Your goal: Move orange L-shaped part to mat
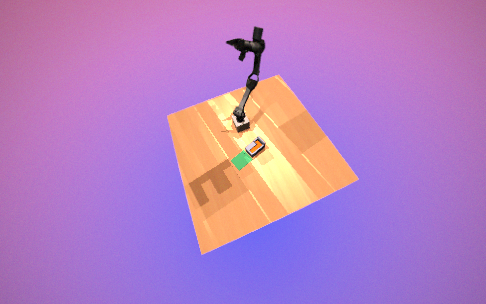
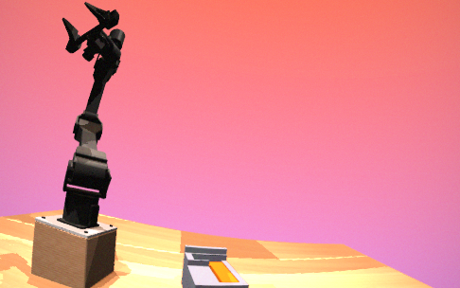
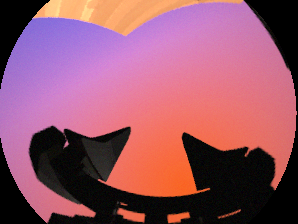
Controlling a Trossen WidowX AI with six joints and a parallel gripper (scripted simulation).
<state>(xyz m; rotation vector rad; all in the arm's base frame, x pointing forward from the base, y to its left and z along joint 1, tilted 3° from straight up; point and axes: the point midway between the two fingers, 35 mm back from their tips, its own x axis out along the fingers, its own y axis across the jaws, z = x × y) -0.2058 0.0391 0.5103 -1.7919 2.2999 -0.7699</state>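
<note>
The orange L-shaped part (image 1: 258,145) (image 2: 222,272) lies in the pocket of the grey tray (image 1: 251,145) (image 2: 201,275) and looks flat and level there. The green mat (image 1: 241,160) lies beside the tray in the top view; it is out of view in the exterior view. My gripper (image 1: 227,42) (image 2: 75,11) (image 3: 157,132) is raised high above the table, far from the tray and the part. Its two fingers stand wide apart with nothing between them. The wrist view shows neither part, tray nor mat.
The arm's base block (image 1: 241,123) (image 2: 60,256) stands on the wooden table (image 1: 293,185) (image 2: 145,270), close to the tray. The tray has a raised grey wall at its back in the exterior view. Shadows fall across the table. The table's edge shows at the top of the wrist view.
</note>
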